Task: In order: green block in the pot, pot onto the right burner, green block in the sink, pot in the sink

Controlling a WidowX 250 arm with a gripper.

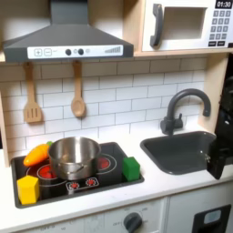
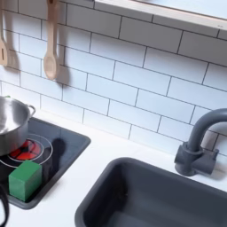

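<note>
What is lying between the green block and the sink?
Nothing: only bare white counter separates the green block from the sink in both exterior views.

First exterior view frontal, wide; second exterior view closer, sharing sink (image 1: 187, 151) (image 2: 151, 199)

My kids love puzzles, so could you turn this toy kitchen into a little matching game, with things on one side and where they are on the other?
Things:
1. pot
2. green block
3. yellow block
4. wooden spoon

Places, as in the first exterior view:
A. hanging on the tiled wall
B. front left corner of the cooktop
C. on the cooktop's right edge, nearest the sink
D. middle of the cooktop, between the burners

Pairs: 1-D, 2-C, 3-B, 4-A
</note>
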